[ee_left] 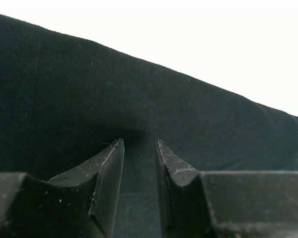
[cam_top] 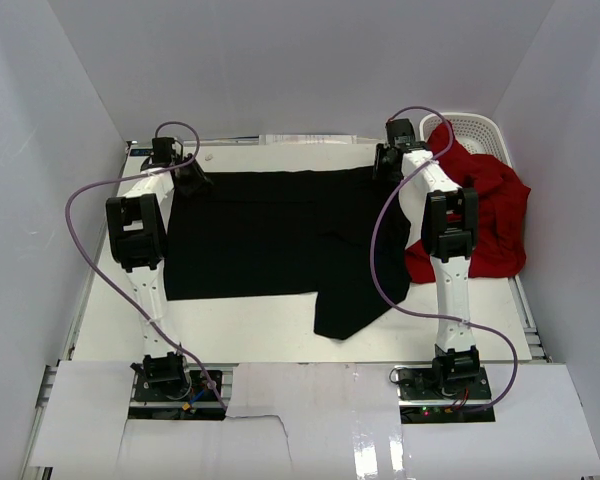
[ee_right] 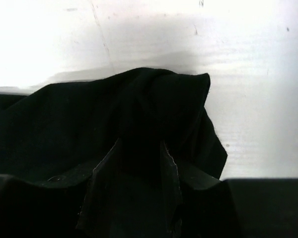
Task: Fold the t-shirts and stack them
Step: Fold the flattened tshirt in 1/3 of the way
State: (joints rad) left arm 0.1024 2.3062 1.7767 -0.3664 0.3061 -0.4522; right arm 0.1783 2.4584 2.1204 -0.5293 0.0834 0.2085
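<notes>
The black t-shirt (cam_top: 280,235) lies spread flat on the white table, with one flap reaching toward the front edge. My left gripper (cam_top: 188,172) is at its far left corner. In the left wrist view the jaws (ee_left: 139,144) stand a little apart over flat black cloth (ee_left: 139,99), with nothing pinched. My right gripper (cam_top: 385,163) is at the far right corner. In the right wrist view it (ee_right: 139,144) is partly open around a bunched, lifted fold of the black t-shirt (ee_right: 154,94). The red t-shirt (cam_top: 485,215) lies crumpled at the right.
A white lattice basket (cam_top: 475,128) stands at the back right, with the red t-shirt spilling out of it onto the table. White walls enclose the table on three sides. Bare table (cam_top: 240,325) shows along the front.
</notes>
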